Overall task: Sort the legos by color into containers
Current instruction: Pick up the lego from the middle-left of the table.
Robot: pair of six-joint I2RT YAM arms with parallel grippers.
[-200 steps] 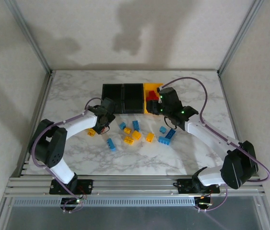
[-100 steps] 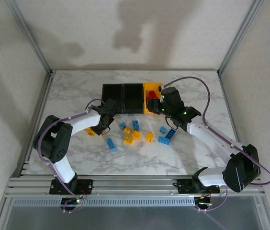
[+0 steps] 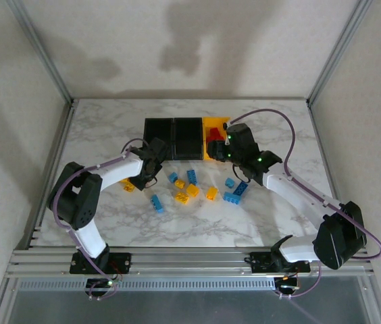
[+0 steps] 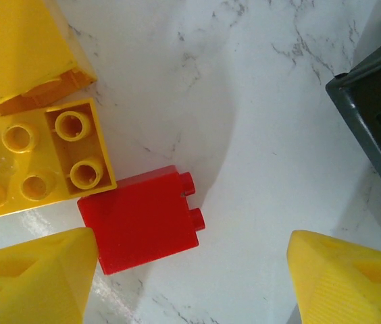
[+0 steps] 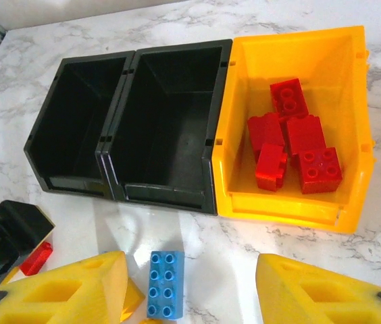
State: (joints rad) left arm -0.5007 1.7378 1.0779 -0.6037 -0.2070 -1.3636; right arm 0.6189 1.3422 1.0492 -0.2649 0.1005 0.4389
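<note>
Left gripper (image 4: 192, 260), edging forward, is straddling a red lego (image 4: 143, 219), fingers apart, readying a grasp; right gripper (image 5: 190, 270) is hovering, fingers apart.

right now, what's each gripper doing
Left gripper: open, its fingers either side of a red lego on the table, not gripping it.
Right gripper: open, holding nothing.

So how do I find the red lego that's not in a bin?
Look at the leftmost black bin in the row of three. Just in front of it, on the table beside a yellow lego, lies one red lego on its side. The other red legos sit in the yellow bin.
</note>
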